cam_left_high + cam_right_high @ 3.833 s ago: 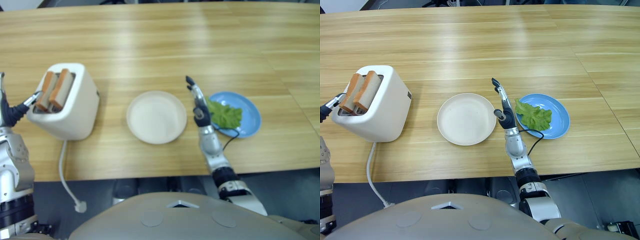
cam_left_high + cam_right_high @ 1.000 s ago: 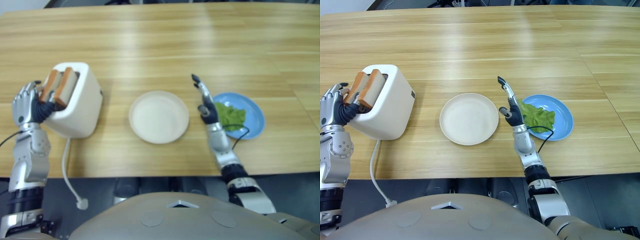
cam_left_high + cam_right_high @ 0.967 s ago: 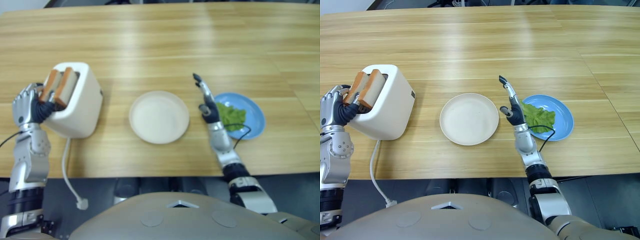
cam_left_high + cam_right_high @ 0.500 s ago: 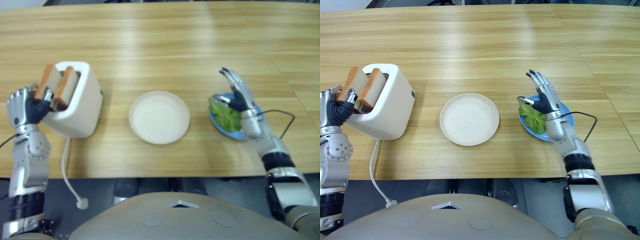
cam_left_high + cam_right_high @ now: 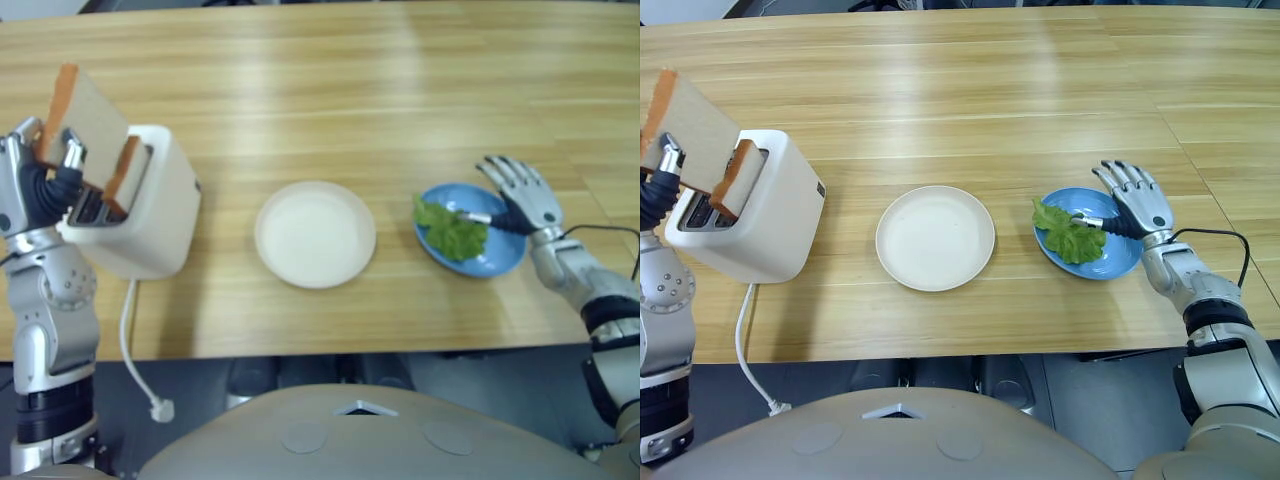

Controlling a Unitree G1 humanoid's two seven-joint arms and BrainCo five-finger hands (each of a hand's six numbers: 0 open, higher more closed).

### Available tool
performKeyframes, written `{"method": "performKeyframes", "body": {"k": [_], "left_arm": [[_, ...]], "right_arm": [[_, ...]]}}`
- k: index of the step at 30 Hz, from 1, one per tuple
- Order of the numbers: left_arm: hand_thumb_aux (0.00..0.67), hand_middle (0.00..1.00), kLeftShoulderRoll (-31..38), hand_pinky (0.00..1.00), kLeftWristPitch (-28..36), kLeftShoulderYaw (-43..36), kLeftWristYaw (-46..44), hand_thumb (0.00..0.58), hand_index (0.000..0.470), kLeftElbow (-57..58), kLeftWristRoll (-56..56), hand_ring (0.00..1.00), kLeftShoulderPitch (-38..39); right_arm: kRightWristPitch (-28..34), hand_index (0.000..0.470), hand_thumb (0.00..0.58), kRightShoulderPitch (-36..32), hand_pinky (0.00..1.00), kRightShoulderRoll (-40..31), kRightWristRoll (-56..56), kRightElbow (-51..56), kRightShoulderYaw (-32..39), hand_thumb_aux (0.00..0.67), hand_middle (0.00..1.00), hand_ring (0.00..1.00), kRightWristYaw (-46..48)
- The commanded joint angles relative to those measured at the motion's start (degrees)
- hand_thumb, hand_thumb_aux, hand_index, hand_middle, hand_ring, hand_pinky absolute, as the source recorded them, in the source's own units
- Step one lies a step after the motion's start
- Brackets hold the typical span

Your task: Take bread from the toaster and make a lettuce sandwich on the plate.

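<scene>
Bread slice [image 5: 690, 125] held, second slice [image 5: 732, 178] in toaster [image 5: 765, 228].

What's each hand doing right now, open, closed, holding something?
Left hand: shut on a brown-crusted toast slice above the white toaster.
Right hand: open, at the round blue plate's edge.

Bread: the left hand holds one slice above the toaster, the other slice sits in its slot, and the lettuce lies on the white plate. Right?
No. The right eye view shows the lettuce on the blue plate, not the white plate. The rest stands: left hand holding one slice above the toaster, other slice in its slot.
</scene>
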Motion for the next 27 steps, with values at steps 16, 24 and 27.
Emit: {"method": "performKeyframes", "body": {"k": [16, 24, 27], "left_arm": [[0.670, 1.00, -4.5, 1.00, -5.2, -9.9, -10.1, 0.580, 0.460, -9.6, -6.6, 1.00, -14.1], [0.670, 1.00, -9.4, 1.00, -6.9, -19.6, -17.0, 0.580, 0.460, 0.9, -14.1, 1.00, -18.3], [0.670, 1.00, -11.1, 1.00, -7.3, -23.7, -19.4, 0.580, 0.460, 6.1, -15.4, 1.00, -18.3]], "right_arm": [[2.2, 0.152, 0.319, -3.8, 0.00, 5.6, -2.9, 8.4, 16.4, 0.221, 0.00, 0.00, -0.6], [1.3, 0.460, 0.580, -4.2, 0.00, 6.2, -2.9, 7.6, 18.9, 0.670, 0.00, 0.00, 0.7], [0.6, 0.460, 0.580, -4.0, 0.00, 6.1, -2.4, 7.2, 19.1, 0.670, 0.00, 0.00, 0.8]]}}
